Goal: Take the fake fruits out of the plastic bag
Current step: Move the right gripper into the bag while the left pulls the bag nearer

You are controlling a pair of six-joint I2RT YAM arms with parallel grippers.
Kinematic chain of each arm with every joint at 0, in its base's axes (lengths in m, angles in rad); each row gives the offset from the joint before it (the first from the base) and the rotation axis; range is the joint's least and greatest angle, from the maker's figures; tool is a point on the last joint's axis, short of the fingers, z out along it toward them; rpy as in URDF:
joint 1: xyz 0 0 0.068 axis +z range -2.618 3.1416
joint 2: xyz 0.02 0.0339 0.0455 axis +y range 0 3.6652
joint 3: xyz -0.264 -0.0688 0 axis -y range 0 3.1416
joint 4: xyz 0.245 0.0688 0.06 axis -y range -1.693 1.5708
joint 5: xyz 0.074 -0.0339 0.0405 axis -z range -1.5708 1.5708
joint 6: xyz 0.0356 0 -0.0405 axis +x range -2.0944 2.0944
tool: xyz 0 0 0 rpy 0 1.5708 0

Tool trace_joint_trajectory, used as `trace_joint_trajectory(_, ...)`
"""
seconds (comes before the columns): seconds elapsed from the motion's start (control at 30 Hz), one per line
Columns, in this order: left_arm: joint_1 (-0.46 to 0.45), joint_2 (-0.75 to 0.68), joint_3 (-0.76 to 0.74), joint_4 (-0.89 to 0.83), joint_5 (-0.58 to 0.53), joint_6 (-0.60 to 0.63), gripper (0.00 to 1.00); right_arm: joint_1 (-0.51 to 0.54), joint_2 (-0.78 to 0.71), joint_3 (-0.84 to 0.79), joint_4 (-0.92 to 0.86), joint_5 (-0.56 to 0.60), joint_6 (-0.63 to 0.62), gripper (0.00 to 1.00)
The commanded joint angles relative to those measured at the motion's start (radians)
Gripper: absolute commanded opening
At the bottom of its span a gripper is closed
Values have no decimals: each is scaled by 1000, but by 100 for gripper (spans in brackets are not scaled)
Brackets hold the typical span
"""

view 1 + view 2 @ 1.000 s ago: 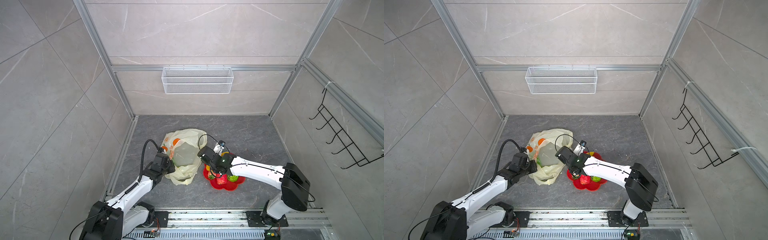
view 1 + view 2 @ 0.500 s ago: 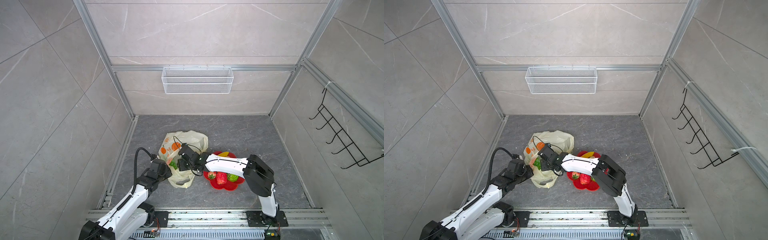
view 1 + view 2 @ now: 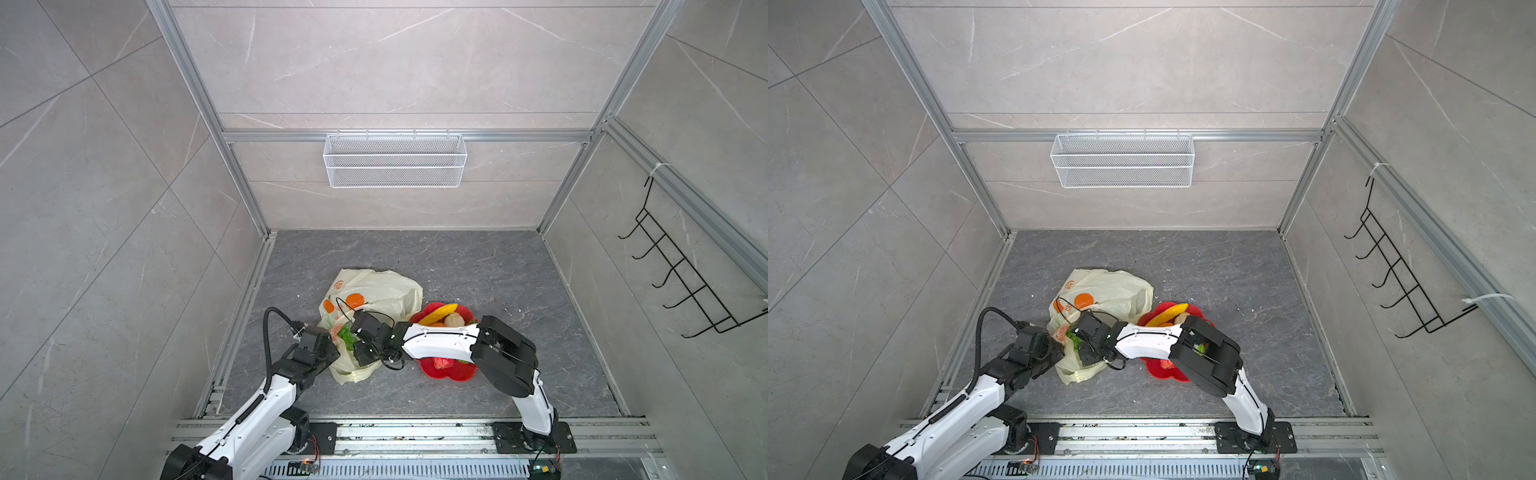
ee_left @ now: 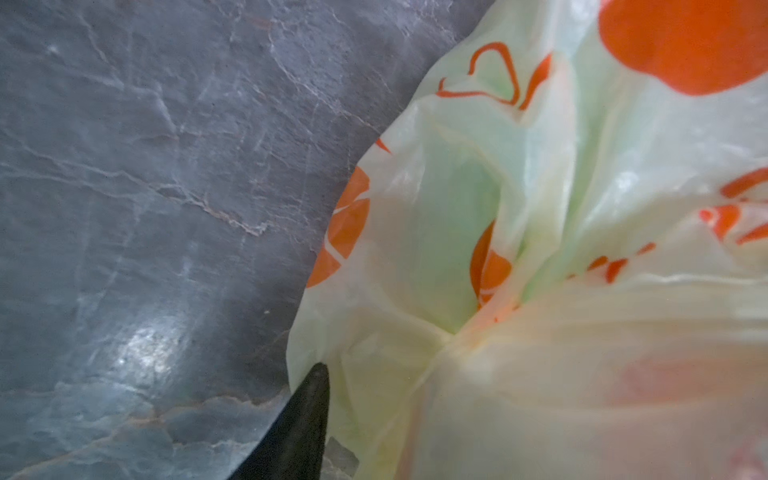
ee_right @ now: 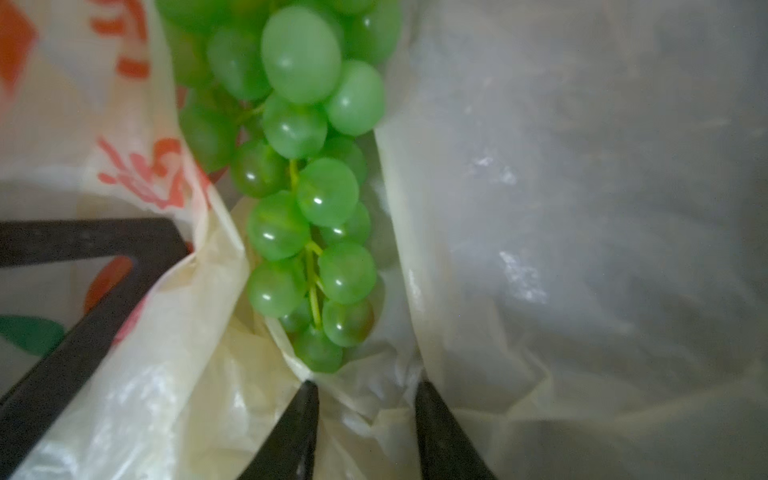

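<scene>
Reaching into the plastic bag (image 3: 382, 289) near the tabletop's (image 3: 415, 266) front edge, the right gripper (image 5: 365, 388) stood parted, with film between its jaws, seen only in the right wrist view, and green grapes (image 5: 307, 187) just beyond. The left gripper (image 3: 331, 349) touched the bag; its spread could not be told. Beside the bag, the red dish (image 3: 453, 376) held a banana (image 3: 438, 313) and a cream fruit (image 3: 453, 320).

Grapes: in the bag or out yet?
In. Green grapes lie between folds of the plastic bag, film on both sides; right hand short of them.

both top views look down (same scene); wrist cams close on bag (image 4: 540, 187)
</scene>
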State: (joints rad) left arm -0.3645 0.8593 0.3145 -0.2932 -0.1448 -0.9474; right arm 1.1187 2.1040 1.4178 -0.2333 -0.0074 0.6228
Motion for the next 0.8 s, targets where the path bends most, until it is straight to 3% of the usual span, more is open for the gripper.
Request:
trace_joint_trajectory(0.0, 3, -36, 14, 54, 55, 4, 58, 17, 39, 5, 8, -3, -26, 42)
trace_joint_trajectory(0.17, 3, -34, 37, 51, 108, 36, 70, 40, 78, 44, -2, 3, -47, 42)
trace_joint_trajectory(0.33, 4, 9, 39, 7, 84, 18, 72, 44, 88, 77, -16, 8, -59, 43)
trace_joint_trajectory(0.67, 12, -23, 5, -65, -20, -48, 34, -22, 29, 64, 23, -4, -27, 47)
trace_joint_trajectory(0.77, 32, -54, -10, -66, -22, -55, 27, -44, 21, 66, 50, -33, -17, 49)
